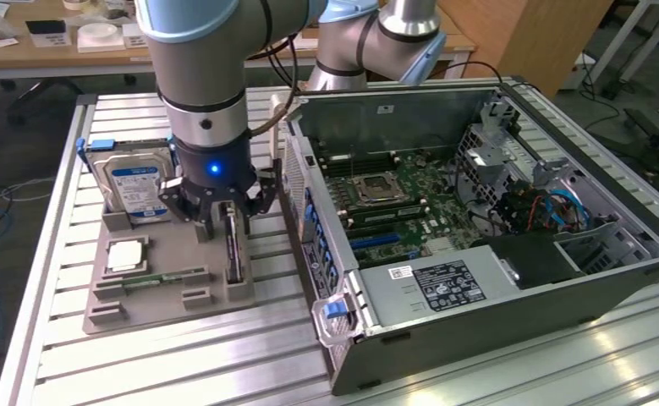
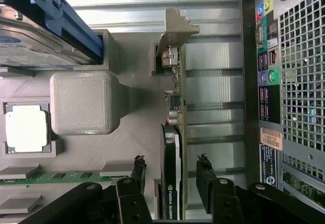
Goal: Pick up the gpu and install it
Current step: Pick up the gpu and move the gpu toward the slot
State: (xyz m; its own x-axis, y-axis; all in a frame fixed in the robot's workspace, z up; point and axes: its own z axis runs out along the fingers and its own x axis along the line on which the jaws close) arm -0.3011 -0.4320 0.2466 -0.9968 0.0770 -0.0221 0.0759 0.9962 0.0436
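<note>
On the exterior view's left, one grey holder tray (image 1: 160, 309) lies on the slatted metal tabletop (image 1: 194, 364). It carries four parts, one of each. One hard drive (image 1: 135, 188) with a blue-and-white label stands upright at the tray's far left corner. Nearer the camera, one square processor (image 1: 126, 254) lies flat in its pocket. Just in front of that, one narrow green memory stick (image 1: 154, 279) lies in a slot.

Along the tray's right side, the one graphics card (image 1: 234, 249) stands on its long edge in its slot, with its silver end bracket at the far end. The single robot arm (image 1: 200, 68) comes down over it. Its claw (image 1: 218, 222) is spread wide and straddles the card, grasping nothing. In the wrist view one finger (image 2: 137, 170) sits on each side of the card (image 2: 172, 148), with a gap showing on both sides. A rounded grey block (image 2: 84, 102) of the tray rises between the hard drive and the card.

Just beside the tray on the right stands one open computer case (image 1: 600, 288). Its perforated rear wall (image 2: 294, 82) is close to the card. Inside the case, the green mainboard (image 1: 403, 199) and a silver power box (image 1: 442, 283) are visible.
</note>
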